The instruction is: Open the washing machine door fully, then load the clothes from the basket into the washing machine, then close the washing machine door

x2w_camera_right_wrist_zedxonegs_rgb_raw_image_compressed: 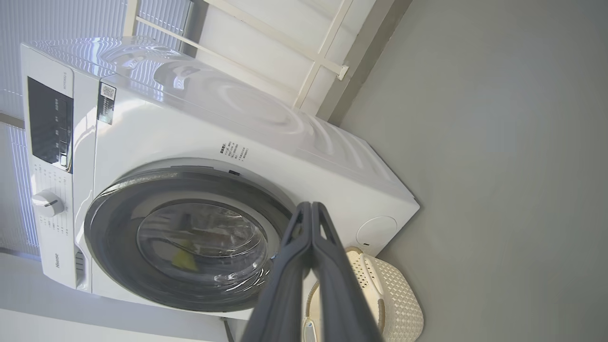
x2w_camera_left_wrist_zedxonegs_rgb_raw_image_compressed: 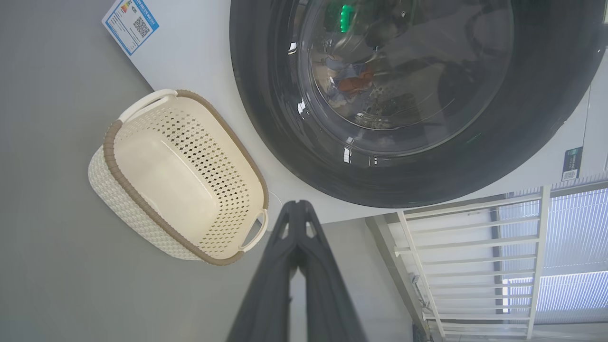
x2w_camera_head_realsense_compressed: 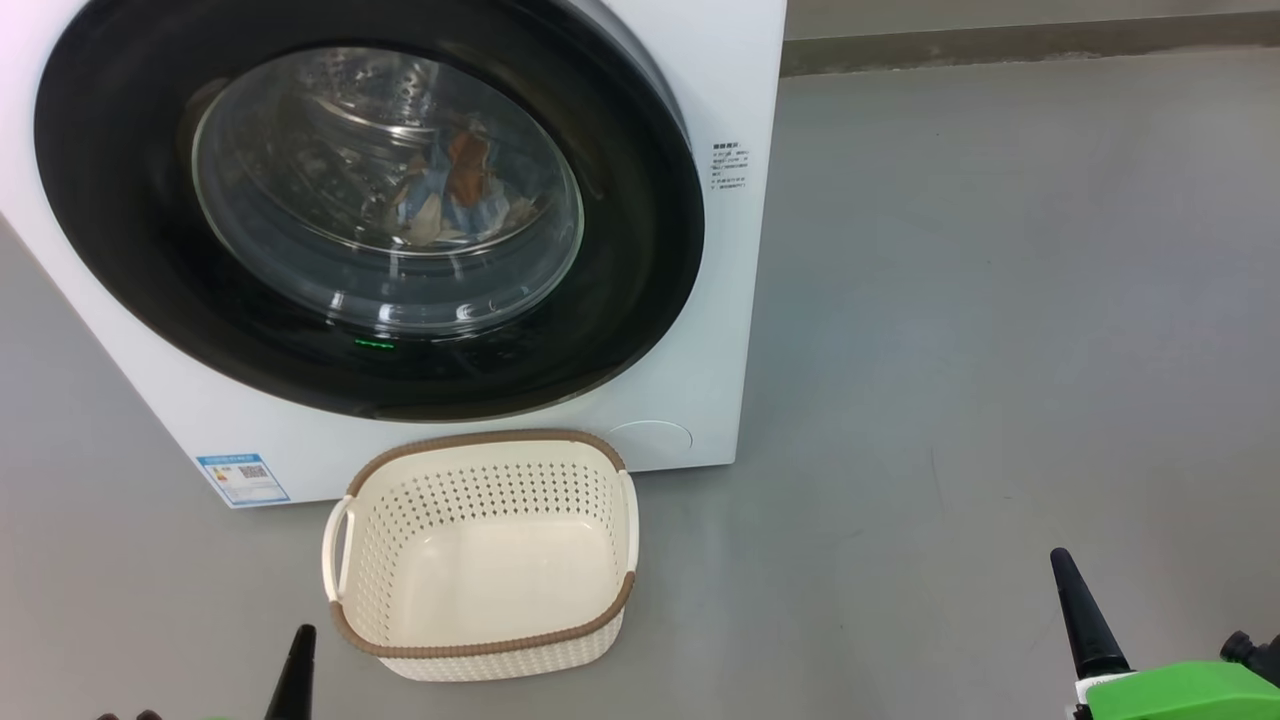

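The white washing machine (x2w_camera_head_realsense_compressed: pixel 700 250) stands on the floor with its round black door (x2w_camera_head_realsense_compressed: pixel 130 250) shut against the front. Through the glass window the clothes (x2w_camera_head_realsense_compressed: pixel 455 190), blue and orange fabric, lie in the steel drum; they also show behind the glass as clothes (x2w_camera_left_wrist_zedxonegs_rgb_raw_image_compressed: pixel 349 80). The cream basket (x2w_camera_head_realsense_compressed: pixel 480 460) with the brown rim sits on the floor just before the machine, nothing in it. My left gripper (x2w_camera_head_realsense_compressed: pixel 300 640) is shut, low at the basket's left. My right gripper (x2w_camera_head_realsense_compressed: pixel 1062 565) is shut, far to the basket's right. Fingers pressed together show in both wrist views (x2w_camera_left_wrist_zedxonegs_rgb_raw_image_compressed: pixel 297 206) (x2w_camera_right_wrist_zedxonegs_rgb_raw_image_compressed: pixel 311 206).
Grey floor (x2w_camera_head_realsense_compressed: pixel 1000 350) stretches wide to the right of the machine. A wall base (x2w_camera_head_realsense_compressed: pixel 1000 45) runs along the back. A white railing (x2w_camera_left_wrist_zedxonegs_rgb_raw_image_compressed: pixel 475 247) and blinds stand beside the machine. The control panel with a knob (x2w_camera_right_wrist_zedxonegs_rgb_raw_image_compressed: pixel 47 203) tops the machine front.
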Tool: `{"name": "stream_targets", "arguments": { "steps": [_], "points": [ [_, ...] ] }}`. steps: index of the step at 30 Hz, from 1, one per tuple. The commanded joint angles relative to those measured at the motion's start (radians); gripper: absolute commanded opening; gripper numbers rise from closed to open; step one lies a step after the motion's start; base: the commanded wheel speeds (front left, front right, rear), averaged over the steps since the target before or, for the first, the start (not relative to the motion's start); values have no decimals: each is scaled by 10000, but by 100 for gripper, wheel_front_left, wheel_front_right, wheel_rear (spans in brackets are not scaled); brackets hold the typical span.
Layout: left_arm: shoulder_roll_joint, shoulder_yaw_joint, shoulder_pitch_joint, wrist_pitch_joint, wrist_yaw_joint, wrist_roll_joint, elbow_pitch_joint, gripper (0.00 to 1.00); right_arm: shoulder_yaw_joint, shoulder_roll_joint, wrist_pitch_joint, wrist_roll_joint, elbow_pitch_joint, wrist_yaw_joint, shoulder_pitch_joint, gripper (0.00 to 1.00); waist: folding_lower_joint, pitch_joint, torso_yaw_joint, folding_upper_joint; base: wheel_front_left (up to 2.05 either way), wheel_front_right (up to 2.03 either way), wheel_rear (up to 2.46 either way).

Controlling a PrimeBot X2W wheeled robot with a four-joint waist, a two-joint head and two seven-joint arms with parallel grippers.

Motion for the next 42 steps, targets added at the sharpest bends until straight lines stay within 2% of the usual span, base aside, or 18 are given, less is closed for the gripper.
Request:
{"name": "stream_targets", "arguments": {
  "steps": [1,37,42],
  "points": [
    [214,282,-504,73,-104,-288,-300,0,98,-48,79,319,-217,-38,-504,0,-1,5,4,0,0,0,0],
    [304,768,-1003,1126,-364,-3999,-528,0,-8,168,1136,4201,-100,-55,-1014,0,-1,128,93,0,0,0,0],
    [304,768,-1003,1126,-364,-3999,-528,0,-7,168,1136,4201,-100,-55,-1014,0,-1,128,93,0,0,0,0]
  ]
}}
